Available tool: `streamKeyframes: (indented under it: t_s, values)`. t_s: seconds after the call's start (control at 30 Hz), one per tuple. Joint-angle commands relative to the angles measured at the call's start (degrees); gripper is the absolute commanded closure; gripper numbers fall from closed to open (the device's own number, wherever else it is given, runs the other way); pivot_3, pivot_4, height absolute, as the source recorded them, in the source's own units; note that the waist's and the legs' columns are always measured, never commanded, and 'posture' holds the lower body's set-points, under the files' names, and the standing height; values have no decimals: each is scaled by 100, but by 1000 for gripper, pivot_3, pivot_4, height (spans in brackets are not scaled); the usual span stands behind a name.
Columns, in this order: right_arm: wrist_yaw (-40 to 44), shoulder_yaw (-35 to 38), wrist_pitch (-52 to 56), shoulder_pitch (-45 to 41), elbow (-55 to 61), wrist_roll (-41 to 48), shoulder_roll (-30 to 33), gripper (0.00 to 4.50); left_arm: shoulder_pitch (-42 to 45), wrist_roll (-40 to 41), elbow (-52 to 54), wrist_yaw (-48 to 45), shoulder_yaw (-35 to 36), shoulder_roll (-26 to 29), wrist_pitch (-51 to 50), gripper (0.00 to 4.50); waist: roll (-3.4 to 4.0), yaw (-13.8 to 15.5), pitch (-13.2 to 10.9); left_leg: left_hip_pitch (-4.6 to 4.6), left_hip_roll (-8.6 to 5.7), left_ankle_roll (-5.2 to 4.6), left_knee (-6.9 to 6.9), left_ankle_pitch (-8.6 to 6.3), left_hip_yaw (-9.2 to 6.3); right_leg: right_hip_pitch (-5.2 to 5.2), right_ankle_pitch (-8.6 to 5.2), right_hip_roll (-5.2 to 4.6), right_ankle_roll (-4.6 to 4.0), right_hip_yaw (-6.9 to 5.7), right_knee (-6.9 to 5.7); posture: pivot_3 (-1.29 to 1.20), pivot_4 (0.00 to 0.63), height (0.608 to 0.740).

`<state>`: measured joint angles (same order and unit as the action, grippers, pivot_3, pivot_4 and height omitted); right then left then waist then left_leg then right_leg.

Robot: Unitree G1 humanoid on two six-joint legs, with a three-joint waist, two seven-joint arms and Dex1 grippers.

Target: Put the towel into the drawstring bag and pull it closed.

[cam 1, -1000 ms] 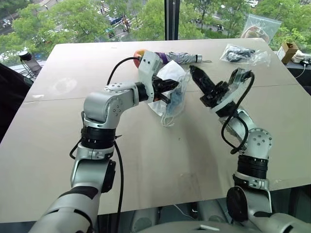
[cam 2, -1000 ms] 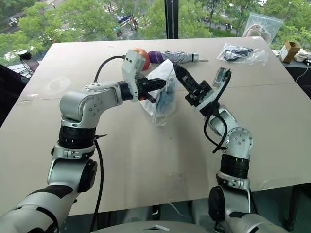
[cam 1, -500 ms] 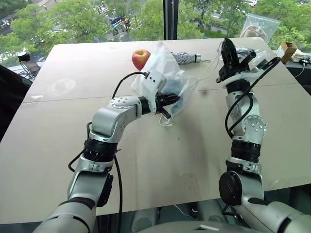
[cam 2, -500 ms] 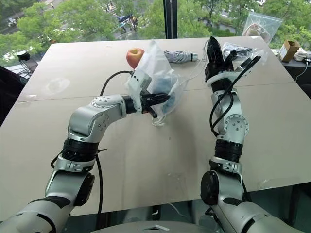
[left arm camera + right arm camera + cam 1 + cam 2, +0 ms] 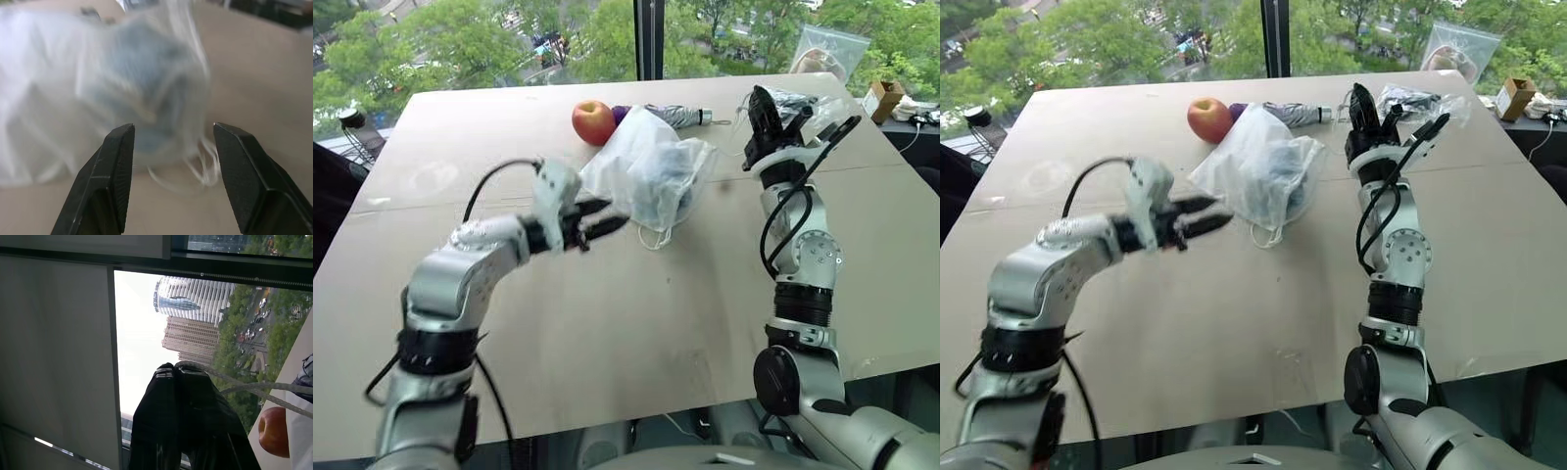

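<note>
The left gripper (image 5: pixel 612 221) hangs with its jaws apart and empty, just short of the drawstring bag (image 5: pixel 651 176), which lies slumped on the table (image 5: pixel 607 323). The towel (image 5: pixel 142 93) shows only as a blurred blue-grey mass through the thin white fabric. The right gripper (image 5: pixel 177 369), raised and clamped tight, pinches the bag's white cords (image 5: pixel 254 389), which run slack back to the bag. Behind it, an apple (image 5: pixel 593 121) partly hides a folded umbrella (image 5: pixel 675 116).
</note>
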<state>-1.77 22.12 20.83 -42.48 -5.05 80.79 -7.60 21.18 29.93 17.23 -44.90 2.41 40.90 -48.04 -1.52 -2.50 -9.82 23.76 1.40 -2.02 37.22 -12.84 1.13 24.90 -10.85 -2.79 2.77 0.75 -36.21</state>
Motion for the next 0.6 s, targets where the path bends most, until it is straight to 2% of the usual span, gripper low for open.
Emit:
streamKeyframes:
  t_s: [0.03, 0.17, 0.23, 0.27, 0.3, 0.4, 0.43, 0.6]
  values:
    - [1, -149, -60, -99, 249, -8, -369, 4500, -224, -162, 282, 3, -390, -130, 217, 1933, 7, 55, -4, 0, 0, 0, 1, 0, 0, -1, 0, -2, 0, -1, 0, 0, 150, 740]
    - [1, -188, -127, -155, 204, -1, -361, 4500, -200, -767, -74, 205, -975, -463, 815, 1933, 6, 89, -4, 3, -7, 0, 9, 0, 0, -4, 0, -11, 0, -1, 3, 0, 150, 740]
    - [3, -208, -153, -170, 196, -3, -355, 4500, -117, -845, -383, 375, -982, -891, 1195, 1933, 7, 89, -4, 3, -9, 0, 9, 0, 4, -4, 0, -12, 0, 3, 4, 0, 150, 740]
    - [3, -223, -164, -169, 205, -10, -352, 4500, -120, -959, -495, 350, -1041, -994, 1479, 1521, 7, 85, -4, 4, -9, 0, 9, 0, 3, -3, 0, -12, 0, 2, 4, 0, 150, 740]
    - [3, -235, -171, -174, 210, -18, -340, 4500, -112, -1118, -618, 334, -1122, -1074, 1758, 1362, 7, 82, -4, 5, -9, 0, 8, 0, 3, -3, 1, -11, 0, 0, 6, 0, 150, 740]
    - [-15, -251, -180, -171, 247, -26, -324, 4500, -40, -1622, -993, 473, -1289, -1238, 2494, 245, 7, 56, -4, 3, -9, 0, -1, 0, 4, -1, 1, -10, 0, 0, 6, 0, 150, 740]
    - [-20, -252, -181, -168, 255, -28, -323, 4500, -34, -1661, -1061, 426, -1314, -1267, 2598, 57, 7, 45, -4, 3, -9, 0, -2, 0, 4, -1, 1, -7, 0, 0, 6, 0, 150, 740]
    - [-36, -232, -173, -169, 266, -35, -268, 4500, 158, -1975, -1653, 277, -1570, -1468, 3004, 57, 7, 34, -4, 2, -7, 0, -5, 0, 3, -1, 1, -5, 0, -2, 5, 0, 150, 740]
